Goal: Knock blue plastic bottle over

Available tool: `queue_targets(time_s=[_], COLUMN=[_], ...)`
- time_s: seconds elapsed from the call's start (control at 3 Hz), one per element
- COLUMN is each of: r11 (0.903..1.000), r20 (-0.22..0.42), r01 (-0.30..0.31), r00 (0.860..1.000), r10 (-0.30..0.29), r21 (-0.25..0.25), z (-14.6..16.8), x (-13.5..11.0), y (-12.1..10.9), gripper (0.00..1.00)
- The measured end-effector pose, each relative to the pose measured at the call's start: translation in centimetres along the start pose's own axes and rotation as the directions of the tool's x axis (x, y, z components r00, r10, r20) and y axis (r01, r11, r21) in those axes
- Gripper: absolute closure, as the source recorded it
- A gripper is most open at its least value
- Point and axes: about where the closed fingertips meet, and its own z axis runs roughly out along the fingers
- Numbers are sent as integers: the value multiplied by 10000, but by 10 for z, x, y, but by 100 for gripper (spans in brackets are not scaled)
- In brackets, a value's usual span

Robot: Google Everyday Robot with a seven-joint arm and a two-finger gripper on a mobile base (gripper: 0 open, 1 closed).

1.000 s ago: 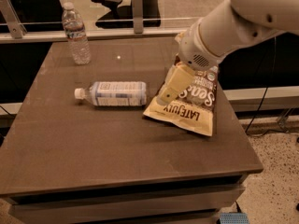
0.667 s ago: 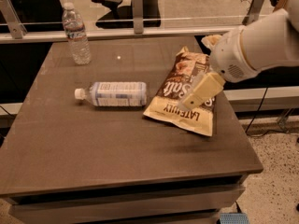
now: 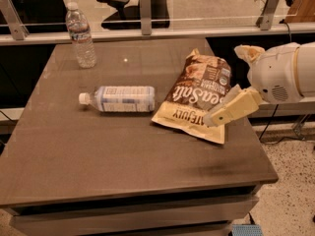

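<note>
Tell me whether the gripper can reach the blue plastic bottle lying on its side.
Probably, from above: the gripper hangs over the chip bag, which lies between it and the blue plastic bottle.

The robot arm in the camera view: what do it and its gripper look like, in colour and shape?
The arm is a white, rounded shell with a small round grille of holes and a thin tan ring. The gripper, at the right edge of the table above the snack bag, is pale tan, long and flat.
</note>
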Motion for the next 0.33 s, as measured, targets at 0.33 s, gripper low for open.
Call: queue_targets(time_s=[0.33], r11=[10000], r20=[-5], r01=[-24], r00=[10000], r10=[24], r21=[-1], z=[0], x=[0], y=[0], gripper=[0])
